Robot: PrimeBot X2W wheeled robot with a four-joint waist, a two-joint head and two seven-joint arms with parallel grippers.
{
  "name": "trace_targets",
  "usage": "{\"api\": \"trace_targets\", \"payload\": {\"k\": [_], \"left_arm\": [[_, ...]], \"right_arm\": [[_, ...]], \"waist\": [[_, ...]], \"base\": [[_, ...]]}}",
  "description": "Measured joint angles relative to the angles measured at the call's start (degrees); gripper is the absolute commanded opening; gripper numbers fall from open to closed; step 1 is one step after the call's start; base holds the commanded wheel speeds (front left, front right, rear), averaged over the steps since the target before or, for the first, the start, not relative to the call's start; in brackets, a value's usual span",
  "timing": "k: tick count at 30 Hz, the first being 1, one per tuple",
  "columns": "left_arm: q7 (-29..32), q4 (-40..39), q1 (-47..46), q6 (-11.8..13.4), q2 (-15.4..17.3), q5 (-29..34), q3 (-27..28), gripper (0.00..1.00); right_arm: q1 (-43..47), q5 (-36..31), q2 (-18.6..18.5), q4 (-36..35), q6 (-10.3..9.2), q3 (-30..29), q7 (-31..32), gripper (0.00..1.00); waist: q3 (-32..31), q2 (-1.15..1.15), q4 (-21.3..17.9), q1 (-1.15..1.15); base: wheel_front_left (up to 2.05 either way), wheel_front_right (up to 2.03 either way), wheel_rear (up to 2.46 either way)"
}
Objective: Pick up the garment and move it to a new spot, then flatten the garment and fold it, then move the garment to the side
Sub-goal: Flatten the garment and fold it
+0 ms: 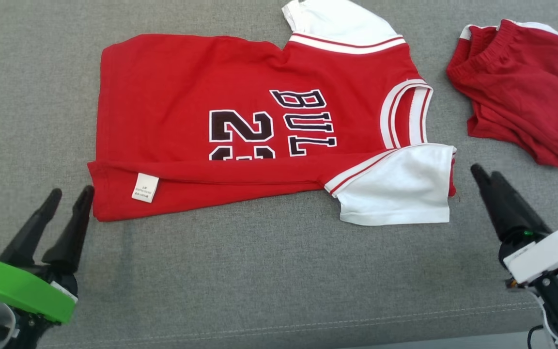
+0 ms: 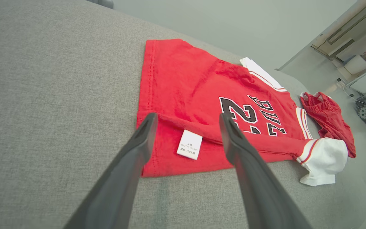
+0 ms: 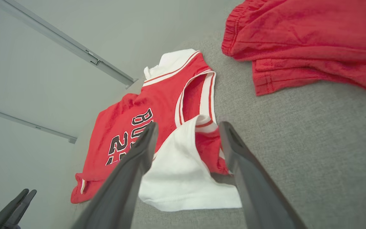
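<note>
We see the red jersey lying spread near the middle of the grey upholstered surface, hem to the left and collar to the right. Its near long edge is turned up over the front, so the care label faces up and the lower half of the printed number is covered. The near white sleeve lies flat over that fold, and the far sleeve sticks out at the far edge.

We judge the placing and flattening done and 1 lengthwise fold made. The far side looks unfolded, so further folds and the move to the side remain.

The left claw stands wide and holds nothing, its tips just beside the near left corner of the hem. The right claw is also wide and empty, just right of the near sleeve.

A pair of red shorts lies bunched at the far right, apart from the jersey.
</note>
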Motion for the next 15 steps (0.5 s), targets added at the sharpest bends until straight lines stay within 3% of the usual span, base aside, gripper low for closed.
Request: {"api": "trace_targets", "payload": {"k": [8, 15], "left_arm": [[-4.0, -0.5, 3.7, 1.5, -3.8, 3.1, -2.5, 1.0], [-5.9, -1.1, 6.1, 2.0, -5.6, 4.3, -4.6, 1.0]], "right_arm": [[5.3, -2.4, 3.4, 5.5, 0.41, 2.4, -4.6, 1.0], [6.8, -4.1, 3.9, 10.7, 0.73, 2.7, -7.7, 1.0]], "waist": [[-2.8, 0.0, 1.5, 0.0], [-5.0, 0.0, 4.0, 0.0]], "base": [[0.0, 0.0, 0.0], [0.0, 0.0, 0.0]]}}
